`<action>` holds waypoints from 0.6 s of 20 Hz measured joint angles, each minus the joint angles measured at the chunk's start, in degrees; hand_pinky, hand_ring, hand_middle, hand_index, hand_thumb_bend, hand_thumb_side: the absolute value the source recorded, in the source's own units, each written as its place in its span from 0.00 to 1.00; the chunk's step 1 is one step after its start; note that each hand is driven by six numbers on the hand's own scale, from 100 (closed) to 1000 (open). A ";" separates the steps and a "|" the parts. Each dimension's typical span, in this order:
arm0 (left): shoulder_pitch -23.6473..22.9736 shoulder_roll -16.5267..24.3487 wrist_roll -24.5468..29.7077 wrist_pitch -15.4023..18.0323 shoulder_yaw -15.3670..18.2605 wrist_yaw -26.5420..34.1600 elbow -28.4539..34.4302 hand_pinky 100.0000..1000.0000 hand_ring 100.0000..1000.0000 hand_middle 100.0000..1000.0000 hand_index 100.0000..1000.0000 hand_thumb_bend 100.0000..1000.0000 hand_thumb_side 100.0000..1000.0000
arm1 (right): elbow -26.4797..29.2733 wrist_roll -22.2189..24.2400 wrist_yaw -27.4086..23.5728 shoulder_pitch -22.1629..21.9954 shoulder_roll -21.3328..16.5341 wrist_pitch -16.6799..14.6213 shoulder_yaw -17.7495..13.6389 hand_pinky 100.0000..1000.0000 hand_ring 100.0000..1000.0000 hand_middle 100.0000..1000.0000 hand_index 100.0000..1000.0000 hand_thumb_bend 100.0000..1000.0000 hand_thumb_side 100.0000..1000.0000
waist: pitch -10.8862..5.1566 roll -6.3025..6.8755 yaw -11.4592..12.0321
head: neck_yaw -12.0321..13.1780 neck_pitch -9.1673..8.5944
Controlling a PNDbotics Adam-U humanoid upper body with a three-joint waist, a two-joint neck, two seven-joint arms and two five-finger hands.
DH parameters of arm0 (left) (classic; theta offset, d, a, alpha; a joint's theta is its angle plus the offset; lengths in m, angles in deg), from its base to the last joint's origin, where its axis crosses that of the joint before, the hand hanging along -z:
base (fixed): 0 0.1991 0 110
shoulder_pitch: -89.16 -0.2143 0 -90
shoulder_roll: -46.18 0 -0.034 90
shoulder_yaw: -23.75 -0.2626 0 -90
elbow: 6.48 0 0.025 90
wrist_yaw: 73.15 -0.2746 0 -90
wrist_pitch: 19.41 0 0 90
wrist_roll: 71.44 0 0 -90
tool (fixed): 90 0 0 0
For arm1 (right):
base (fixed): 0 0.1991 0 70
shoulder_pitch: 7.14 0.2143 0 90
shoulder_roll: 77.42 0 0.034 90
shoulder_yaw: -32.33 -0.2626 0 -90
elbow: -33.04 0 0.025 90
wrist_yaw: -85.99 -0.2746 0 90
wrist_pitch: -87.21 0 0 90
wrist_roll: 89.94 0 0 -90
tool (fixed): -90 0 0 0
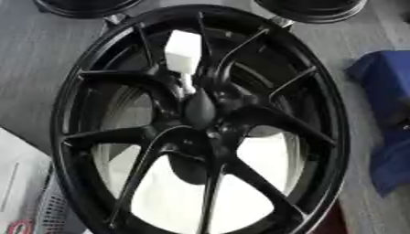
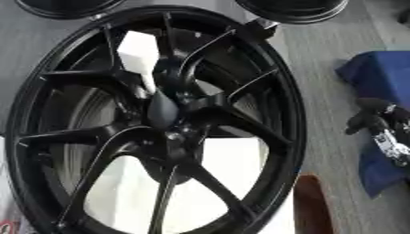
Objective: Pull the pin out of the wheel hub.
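Note:
A large black multi-spoke wheel (image 1: 200, 123) fills both views, tilted with its face toward me. Its dark hub (image 1: 200, 109) sits at the centre where the spokes meet. A white pin (image 1: 182, 52) with a blocky white head and a thin pale shaft stands out of the hub, pointing up and slightly left. My right hand (image 2: 370, 119) shows only in the right eye view, at the right edge over a blue cloth, well apart from the wheel and the pin. My left hand appears in neither view.
A blue cloth (image 1: 384, 87) lies to the right of the wheel. Two more black rims (image 1: 80, 7) (image 1: 312, 9) stand at the top edge. A white box (image 1: 20, 183) sits at the lower left, and a reddish-brown object (image 2: 308, 205) at the bottom right.

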 measured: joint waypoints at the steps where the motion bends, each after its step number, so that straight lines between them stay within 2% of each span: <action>1: 0.13 0.78 5.10 1.73 -1.10 -4.55 -0.96 0.98 0.96 0.88 0.95 0.53 0.41 | 0.00 0.01 0.00 0.00 -0.17 -0.01 0.10 0.72 0.53 0.53 0.81 0.00 0.59 | -0.09 0.12 0.01 | 0.00 -0.01; 2: 0.65 1.51 10.29 3.67 -2.03 -8.49 -2.22 0.99 0.96 0.88 0.95 0.55 0.52 | 0.00 0.04 0.00 0.01 -0.21 -0.01 0.19 0.72 0.53 0.53 0.81 0.00 0.60 | -0.22 0.19 0.04 | -0.01 -0.02; 5: 3.10 2.59 21.34 8.60 -3.05 -15.35 -6.51 0.97 0.95 0.87 0.93 0.49 0.53 | -0.02 0.27 -0.01 0.03 -0.24 0.10 0.30 0.72 0.53 0.53 0.81 0.00 0.59 | -0.47 0.26 0.01 | -0.02 -0.04; 6: 3.49 2.59 23.27 9.64 -3.07 -16.22 -7.75 0.96 0.94 0.85 0.91 0.39 0.51 | -0.02 0.33 -0.02 0.03 -0.24 0.10 0.32 0.72 0.53 0.53 0.81 0.00 0.59 | -0.50 0.26 -0.05 | -0.06 -0.04; 7: 3.78 2.59 24.49 10.46 -3.07 -16.38 -8.74 0.96 0.93 0.85 0.91 0.35 0.49 | -0.02 0.36 -0.03 0.02 -0.24 0.08 0.33 0.72 0.53 0.53 0.81 0.00 0.59 | -0.50 0.23 -0.08 | -0.14 -0.04; 9: 4.19 2.53 25.16 11.47 -2.92 -14.40 -9.87 0.92 0.89 0.80 0.88 0.02 0.41 | -0.02 0.38 -0.04 -0.03 -0.24 0.01 0.33 0.72 0.53 0.53 0.81 0.00 0.59 | -0.50 0.10 -0.09 | -0.18 -0.04; 10: 4.39 2.50 24.56 11.67 -2.62 -12.18 -10.12 0.88 0.84 0.75 0.84 0.00 0.34 | -0.02 0.35 -0.04 -0.05 -0.24 -0.02 0.33 0.72 0.53 0.53 0.81 0.00 0.60 | -0.50 0.07 -0.09 | -0.19 -0.04; 11: 4.63 2.42 22.91 11.48 -2.12 -8.90 -10.13 0.86 0.81 0.72 0.83 0.00 0.33 | -0.02 0.32 -0.04 -0.16 -0.24 -0.05 0.33 0.72 0.53 0.53 0.81 0.00 0.60 | -0.50 0.07 -0.04 | -0.19 -0.04; 12: 4.93 2.26 20.14 10.86 -1.49 -4.55 -10.09 0.83 0.78 0.69 0.81 0.00 0.38 | -0.02 0.29 -0.04 -0.26 -0.24 -0.08 0.33 0.72 0.53 0.53 0.81 0.00 0.60 | -0.50 0.07 0.00 | -0.20 -0.05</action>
